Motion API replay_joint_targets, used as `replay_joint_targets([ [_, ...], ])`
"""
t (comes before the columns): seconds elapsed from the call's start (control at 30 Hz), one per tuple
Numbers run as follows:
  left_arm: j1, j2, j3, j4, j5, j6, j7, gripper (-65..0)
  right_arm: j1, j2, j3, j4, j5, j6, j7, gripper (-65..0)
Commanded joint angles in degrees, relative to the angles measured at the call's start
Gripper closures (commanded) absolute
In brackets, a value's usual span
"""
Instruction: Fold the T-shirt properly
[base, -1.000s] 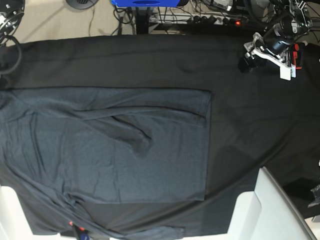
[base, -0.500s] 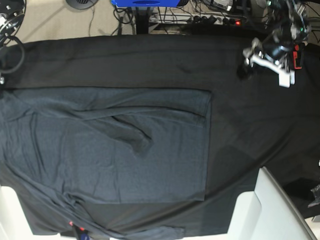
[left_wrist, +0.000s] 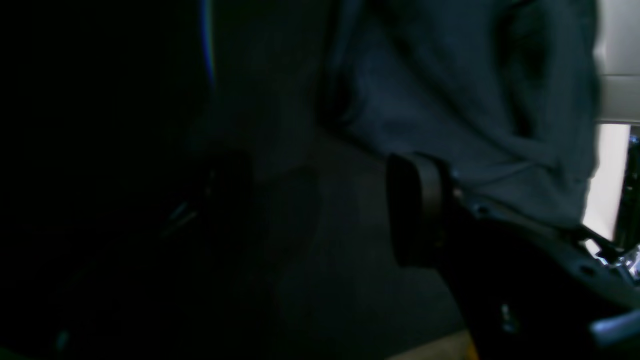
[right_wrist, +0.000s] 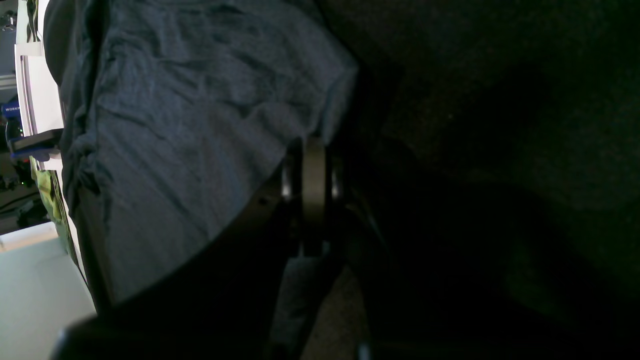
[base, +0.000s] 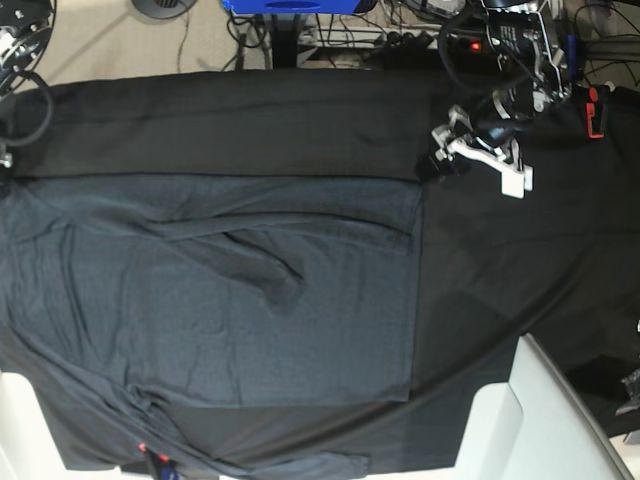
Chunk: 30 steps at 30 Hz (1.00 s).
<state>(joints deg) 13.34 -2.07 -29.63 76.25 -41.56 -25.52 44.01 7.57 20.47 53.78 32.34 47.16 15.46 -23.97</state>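
**Op:** Shirt first: the T-shirt (base: 215, 290) lies spread on the black table cloth (base: 520, 250), partly folded, a sleeve creased diagonally across it.

**Obs:** What changed?

**Op:** My left gripper (base: 440, 160) swung in to the shirt's far corner, jaws parted, ready to pinch. My right gripper (right_wrist: 312, 170) just clenched at the fabric's edge.

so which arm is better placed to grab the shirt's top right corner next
Left. Its pincer hangs open right beside that corner of the T-shirt in the base view. The right pincer is shut and is out of the base view.
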Motion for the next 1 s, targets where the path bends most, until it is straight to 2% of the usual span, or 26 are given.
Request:
replay_joint_targets([
  [0.0,-0.90,0.18,0.22,-0.25,0.90,0.16,-1.15,-39.8,0.47,1.29,0.07,0.67,0.36,0.40,0.36,-0.2],
  [0.07,-1.08,1.32,0.13,-1.74,3.01,0.16,-2.29,-39.8,0.47,1.29,0.07,0.67,0.36,0.40,0.36,-0.2],
  [0.27,-2.93,2.37,0.22,-3.59,3.01,0.16,-3.26,-39.8,0.47,1.55,0.07,0.67,0.36,0.40,0.36,-0.2],
  [0.87,-10.13,2.46,0.31,-12.82,3.28,-0.02,-3.26,-39.0,0.65,1.64,0.07,0.94,0.36,0.40,0.36,-0.2],
  [0.9,-10.13,2.46,0.48,-12.82,3.28,-0.11,-3.26,-36.7,0.65,1.64,0.07,0.94,0.36,0.40,0.36,-0.2],
  [0.97,-10.13,2.37,2.07,-12.82,3.28,-0.11,-3.35,-24.2,0.65,1.64,0.07,1.03,0.36,0.40,0.36,-0.2],
])
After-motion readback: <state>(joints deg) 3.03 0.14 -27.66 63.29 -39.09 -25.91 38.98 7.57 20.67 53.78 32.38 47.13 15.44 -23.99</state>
